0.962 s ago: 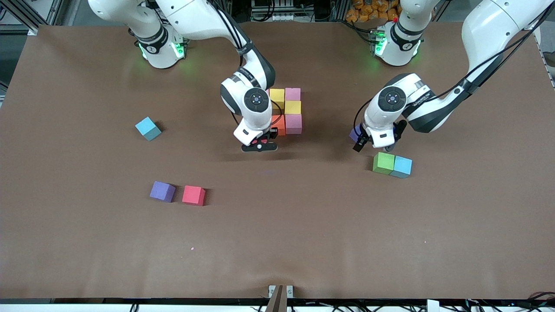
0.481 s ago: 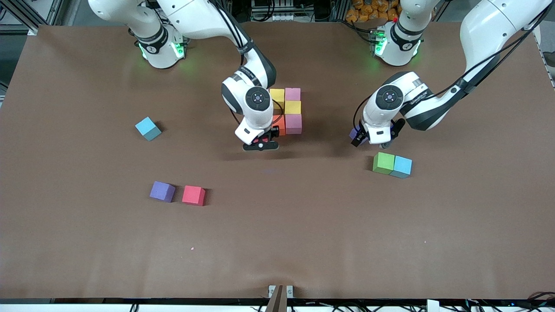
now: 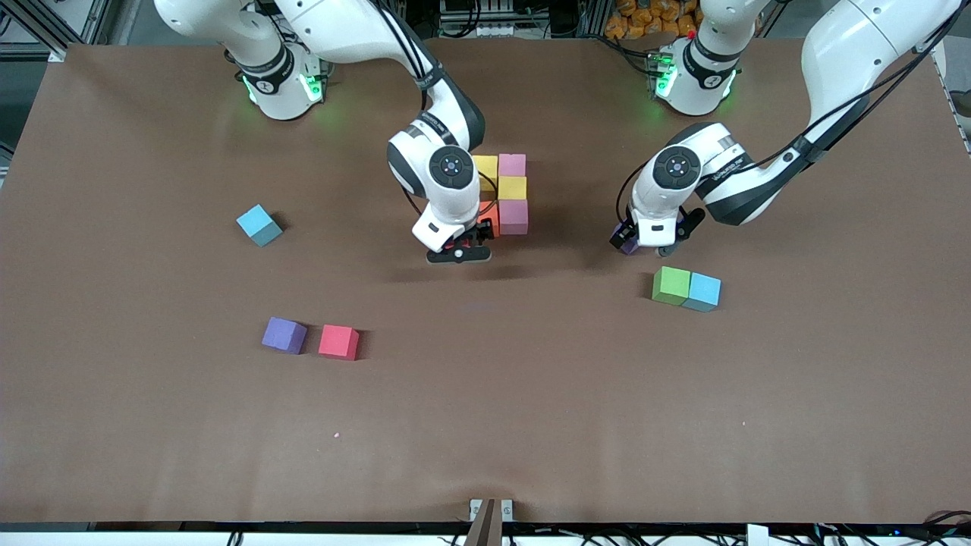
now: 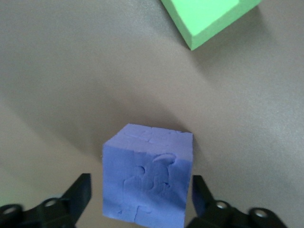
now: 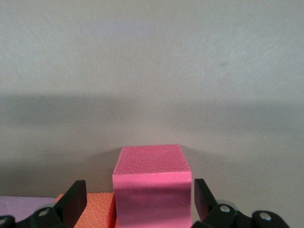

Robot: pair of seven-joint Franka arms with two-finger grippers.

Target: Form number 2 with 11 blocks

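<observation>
Your right gripper [image 5: 137, 206]: jaws apart astride a pebbly pink foam cube [image 5: 152, 183], beside an orange cube [image 5: 88, 209] in the part-built number 2 [image 3: 504, 193], mid-table. Left gripper [image 4: 140, 204]: jaws apart, flanking a dented purple cube [image 4: 147, 175]; matte green cube [image 4: 209, 16] near.

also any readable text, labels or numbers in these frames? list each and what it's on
Left arm: dark lettering on the white wrist link, too small to read.
Blocks, table, right gripper, left gripper: no text visible.
Purple block: surface dents only, no characters.
</observation>
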